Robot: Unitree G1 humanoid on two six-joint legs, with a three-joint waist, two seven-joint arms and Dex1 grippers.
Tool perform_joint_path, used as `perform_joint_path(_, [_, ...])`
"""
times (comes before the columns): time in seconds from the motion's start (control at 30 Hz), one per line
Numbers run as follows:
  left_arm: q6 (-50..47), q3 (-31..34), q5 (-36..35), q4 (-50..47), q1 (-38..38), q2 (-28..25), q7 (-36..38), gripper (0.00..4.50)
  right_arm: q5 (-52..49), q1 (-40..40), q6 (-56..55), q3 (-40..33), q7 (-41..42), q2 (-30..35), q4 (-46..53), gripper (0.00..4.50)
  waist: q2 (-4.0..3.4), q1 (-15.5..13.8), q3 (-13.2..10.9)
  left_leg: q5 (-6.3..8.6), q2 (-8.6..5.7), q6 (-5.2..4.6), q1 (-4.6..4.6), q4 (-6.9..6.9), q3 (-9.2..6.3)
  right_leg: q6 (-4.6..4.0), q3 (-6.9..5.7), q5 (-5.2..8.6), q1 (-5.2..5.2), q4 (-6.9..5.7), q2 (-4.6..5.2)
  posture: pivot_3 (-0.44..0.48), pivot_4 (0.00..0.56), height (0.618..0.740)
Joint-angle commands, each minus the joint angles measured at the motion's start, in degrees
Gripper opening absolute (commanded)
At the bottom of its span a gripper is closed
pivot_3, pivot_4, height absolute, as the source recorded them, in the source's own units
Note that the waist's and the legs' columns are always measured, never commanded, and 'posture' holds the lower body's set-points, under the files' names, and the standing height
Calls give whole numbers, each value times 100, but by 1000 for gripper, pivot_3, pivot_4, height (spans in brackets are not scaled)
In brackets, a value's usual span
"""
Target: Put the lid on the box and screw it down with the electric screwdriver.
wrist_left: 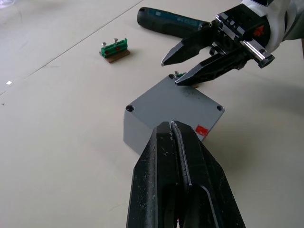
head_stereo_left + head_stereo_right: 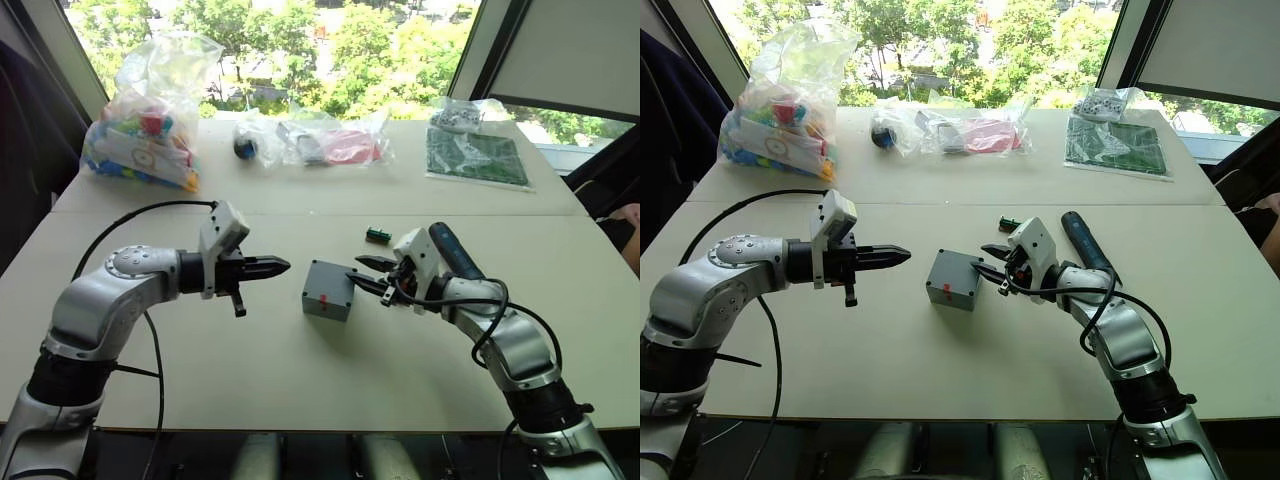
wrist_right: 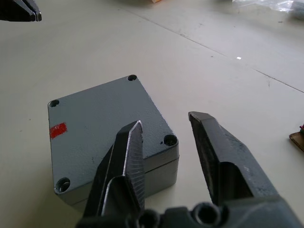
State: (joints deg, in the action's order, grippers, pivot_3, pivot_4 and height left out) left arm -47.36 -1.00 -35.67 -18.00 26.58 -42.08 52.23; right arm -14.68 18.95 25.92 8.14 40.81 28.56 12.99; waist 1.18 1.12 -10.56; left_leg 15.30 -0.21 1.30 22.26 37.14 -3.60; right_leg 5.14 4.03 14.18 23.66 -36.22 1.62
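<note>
While lidded, one box point(image 2: 328, 290), one electric screwdriver point(image 2: 455, 251)

It looked like a lab or workshop room set by a big window point(image 2: 300, 40) with sunlit trees outside. A plain pale surface point(image 2: 250, 370) carried loose project stock: a clear bag of coloured plastic blocks point(image 2: 145, 125), other clear bags of small parts point(image 2: 320, 140), and a green circuit board point(image 2: 475, 155) in a sleeve, all well beyond the hands.
</note>
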Motion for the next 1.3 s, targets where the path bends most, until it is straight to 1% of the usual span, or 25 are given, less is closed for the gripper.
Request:
perform_joint_path(0.03, [14,116,-95,-119,28,41,-27,0,-222,146,96,-403,-43,48,235,3476,0,0,0,0,0,0,0,0,0,0,0,0,0,0,0,0,150,740])
perform_joint_path(0.07, [12,135,-117,-114,37,61,-35,0,-343,173,192,-560,-92,40,290,3476,-1,0,0,0,0,0,0,0,0,0,0,0,0,0,0,0,150,740])
perform_joint_path(0.1, [-44,215,-227,-98,102,135,-69,0,-469,315,546,-814,-221,129,381,3476,-1,-3,0,0,0,0,0,0,0,0,0,0,0,0,0,0,150,740])
perform_joint_path(0.13, [-163,342,-439,-78,239,251,-121,0,-753,603,936,-1187,-329,215,383,3476,-3,-6,-2,0,0,0,0,0,0,0,0,0,0,0,0,0,150,740])
perform_joint_path(0.2, [-326,485,-747,-56,489,405,-138,0,-916,1168,1306,-1603,-381,526,174,3476,-19,-9,-18,-5,2,8,3,5,0,-1,1,-4,0,-2,6,0,150,740])
perform_joint_path(0.27, [-353,452,-823,-51,701,460,-86,0,-832,1733,1541,-1662,-211,1024,-317,4094,-21,-9,-19,-11,-2,19,14,7,2,2,3,-14,10,0,9,0,150,740])
perform_joint_path(0.3, [-332,396,-820,-55,787,450,-38,0,-737,2027,1745,-1595,-123,1314,-629,4196,-21,-6,-19,-11,-6,19,10,5,1,4,1,-14,5,4,6,0,150,740])
perform_joint_path(0.33, [-270,318,-786,-70,854,409,47,0,-640,2304,2024,-1399,89,1680,-929,4488,-19,-6,-18,-11,-6,19,10,0,1,4,-1,-15,5,8,4,0,150,740])
perform_joint_path(0.37, [-170,206,-712,-91,920,349,166,0,-455,2585,2155,-1024,528,2137,-1293,4488,-21,-6,-19,-11,-6,18,9,-9,1,3,-3,-14,6,12,2,0,150,740])
perform_joint_path(0.4, [-101,131,-656,-102,960,308,251,0,-338,2778,2231,-748,850,2438,-1540,4488,-23,-7,-20,-10,-6,17,9,-9,2,2,-4,-13,6,12,1,0,150,740])
perform_joint_path(0.47, [22,-5,-552,-91,1028,277,367,0,-41,3129,2265,-214,1273,2812,-2051,4488,-22,-1,-20,-10,-6,16,11,-17,5,-1,-3,-11,12,14,2,0,150,740])
perform_joint_path(0.5, [117,-116,-445,-94,1056,242,453,0,116,3371,2475,188,1631,2967,-2371,4488,-24,17,-21,-8,-5,13,12,-15,9,-2,-2,-10,14,14,0,0,150,740])
perform_joint_path(0.57, [286,-329,-247,-138,1045,173,599,0,455,3891,2758,959,2317,3011,-3092,4488,-28,68,-23,-8,-5,13,14,-15,18,2,6,-12,21,11,-1,0,150,740])
perform_joint_path(0.6, [373,-396,-157,-170,988,132,650,0,641,4092,2795,1266,2513,2935,-3421,4488,-32,105,-25,-8,-5,13,14,-12,19,4,8,-13,23,9,-2,0,150,740])
perform_joint_path(0.73, [466,-408,-82,-337,779,133,585,0,1173,4515,2614,1855,2797,2607,-4375,4488,-35,169,-28,-9,-5,14,13,-7,24,2,15,-13,25,4,-3,0,150,740])
perform_joint_path(0.83, [418,-216,-151,-534,510,103,440,0,1310,4457,2744,2030,3085,2552,-4483,4488,-36,152,-29,-10,-4,14,13,-5,19,6,15,-16,26,0,-5,0,150,740])
perform_joint_path(0.97, [371,-123,-202,-687,256,118,260,0,1328,4376,3109,2045,3293,2463,-4552,4488,-38,137,-30,-10,-4,14,23,-6,19,9,15,-17,38,-2,0,0,150,740])
perform_joint_path(1.13, [372,-105,-205,-773,121,149,144,0,1507,4300,3148,2065,3295,2372,-4664,4488,-38,135,-30,-10,-6,16,23,-2,18,9,14,-17,36,-2,2,0,150,740])
perform_joint_path(1.3, [402,-107,-172,-777,-3,269,-69,0,1829,4277,3052,2308,3399,2188,-5174,4488,-38,146,-30,-12,-7,19,22,0,18,8,14,-18,35,-5,0,0,150,740])
